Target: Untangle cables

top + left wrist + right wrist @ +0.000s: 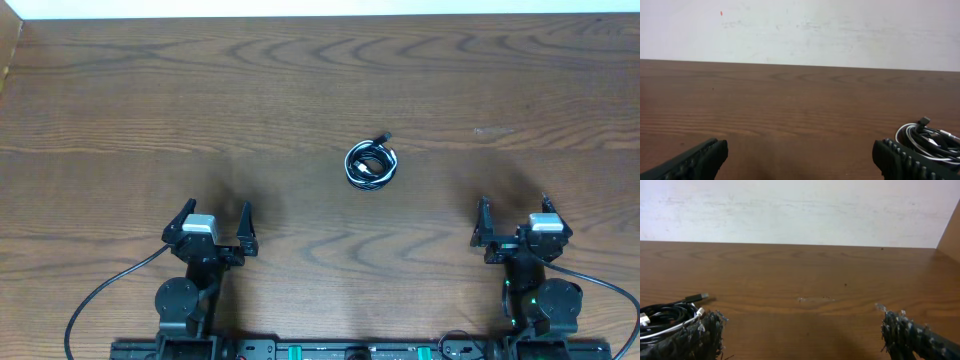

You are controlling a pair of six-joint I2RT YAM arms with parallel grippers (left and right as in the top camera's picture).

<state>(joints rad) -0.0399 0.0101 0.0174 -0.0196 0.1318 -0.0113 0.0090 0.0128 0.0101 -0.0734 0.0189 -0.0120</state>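
The cables (pixel 371 164) lie as one small coiled bundle of black and white cords on the wooden table, a little right of the middle. A black plug sticks out at its upper right. The bundle shows at the lower right of the left wrist view (pixel 930 142) and at the lower left of the right wrist view (pixel 667 318). My left gripper (pixel 213 225) is open and empty near the front left, well short of the bundle. My right gripper (pixel 514 218) is open and empty near the front right.
The wooden table (pixel 200 110) reaches back to a white wall (pixel 800 30). A pale scuff mark (pixel 495 131) lies right of the bundle. A raised wooden side edge (pixel 951 227) shows at the far right. The arms' thin black cables (pixel 95 300) trail at the front edge.
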